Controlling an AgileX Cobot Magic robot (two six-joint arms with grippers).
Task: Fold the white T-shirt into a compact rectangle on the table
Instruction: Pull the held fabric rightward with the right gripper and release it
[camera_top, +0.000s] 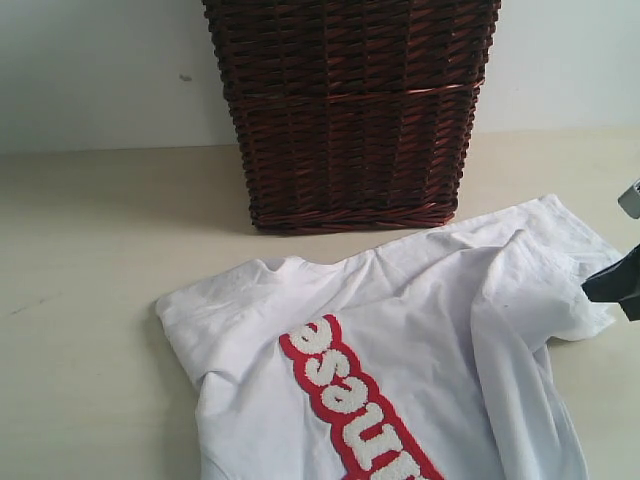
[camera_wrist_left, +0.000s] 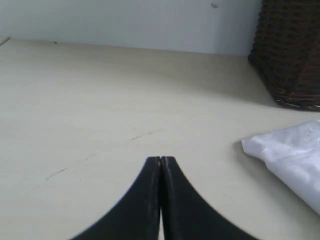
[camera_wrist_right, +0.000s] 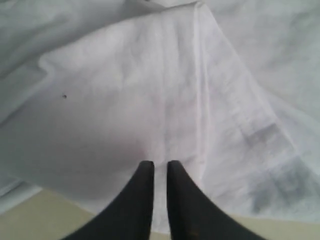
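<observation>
The tabletop runs back to a pale wall, and a dark wicker basket stands against that far edge at its middle. From the basket toward the left edge lies a wide stretch of open surface, marked only by a few faint scratches. A narrower open strip shows between the basket and the right edge.

The T-shirt lies spread and rumpled in front of the basket, just short of its foot. Its collar side is toward the far edge and its body runs toward the near edge and out of the exterior view. A red band of white letters slants across the chest. One sleeve points toward the left edge. The other reaches toward the right edge, its hem drawn to a point.

The right pincer meets that point at the right border of the exterior view. In its wrist view the fingers stand close with only a thin slit between them, and white cloth lies right at the tips, but the pincer is not clenched on the sleeve hem.

The left pincer is clenched on nothing, its tips pressed together. It hangs over open tabletop with the left sleeve's corner off to one side, well apart, and the basket beyond that.
</observation>
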